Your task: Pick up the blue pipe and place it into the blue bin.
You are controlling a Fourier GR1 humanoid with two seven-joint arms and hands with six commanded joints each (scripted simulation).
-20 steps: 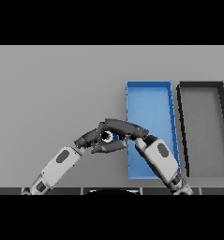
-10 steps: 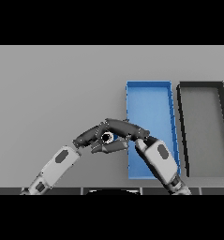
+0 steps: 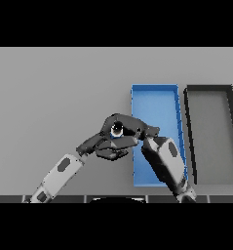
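The pipe point(image 3: 116, 130) is held up between the two hands, just left of the blue bin point(image 3: 155, 93). The right hand point(image 3: 132, 126) is curled over it from above. The left hand point(image 3: 104, 145) is placed under it with bent fingers, but a real grip there cannot be told. Only the round end of the pipe is seen, with a dark hole in the middle.

The carry step seems to be in hand. Next, the pipe should be moved right, over the bin, and let go inside.

The bin is long, smooth and flat-walled. A black bin point(image 3: 209, 90) of like shape is seen beside it on the plain grey table point(image 3: 54, 93).
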